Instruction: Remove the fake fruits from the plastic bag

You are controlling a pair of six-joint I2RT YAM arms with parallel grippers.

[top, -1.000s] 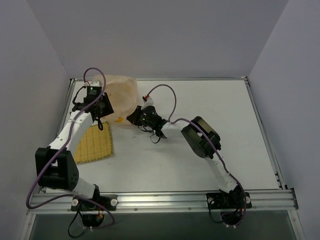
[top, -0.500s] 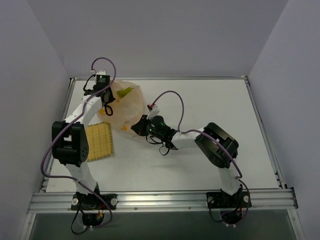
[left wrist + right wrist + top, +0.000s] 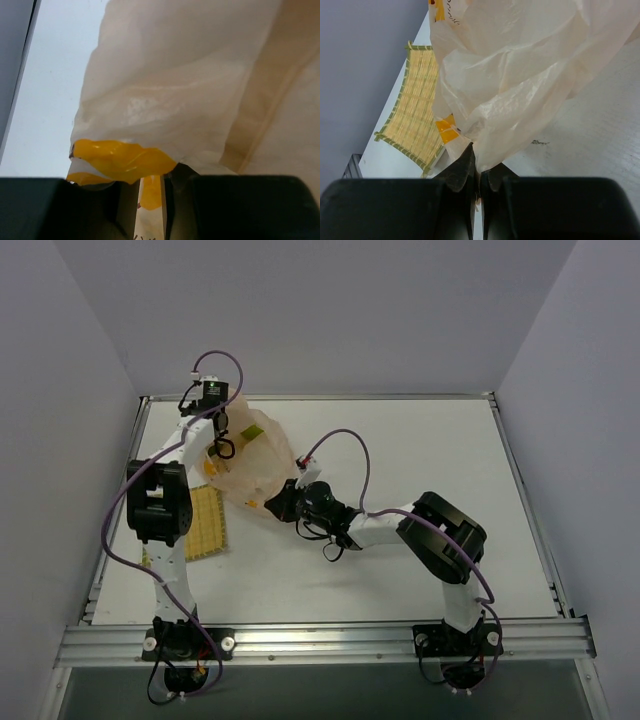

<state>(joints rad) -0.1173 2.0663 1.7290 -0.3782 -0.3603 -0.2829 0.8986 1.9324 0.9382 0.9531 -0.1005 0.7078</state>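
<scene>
- Plastic bag (image 3: 250, 460): far-left part of table (image 3: 430, 460), btwn the two grippers.
- Long axis: diagonal in top view. Far-left end is at the L gripper, near-right end at the R gripper.
- Bag is widest and puffed in the middle and tapers to a bunched corner at the R end.
- L gripper (image 3: 218, 440): at the bag's far-left edge, pointing toward the near side. In wrist view its fingers (image 3: 127, 210) sit close together w/ a strip of printed film btwn them, but it's not clamped on the bag's edge.
- Orange-yellow print (image 3: 120, 160) is crumpled just above those fingers. The rest of the bag (image 3: 175, 75) fills the view beyond.
- R gripper (image 3: 283, 502): points far-left at the bag's near-right corner. In wrist view (image 3: 475, 167) the jaws are fully closed, pinching a gathered fold of film.
- From that pinch the bag (image 3: 520, 75) billows up and away.
- Contents: can't make out thru the film in any view.
- Yellow woven mat (image 3: 205, 525): flat on the table beside the bag's near-left side, by the L arm. Also seen past the bag in R wrist view (image 3: 415, 110).
- Can't tell if the bag's underside touches the table.
</scene>
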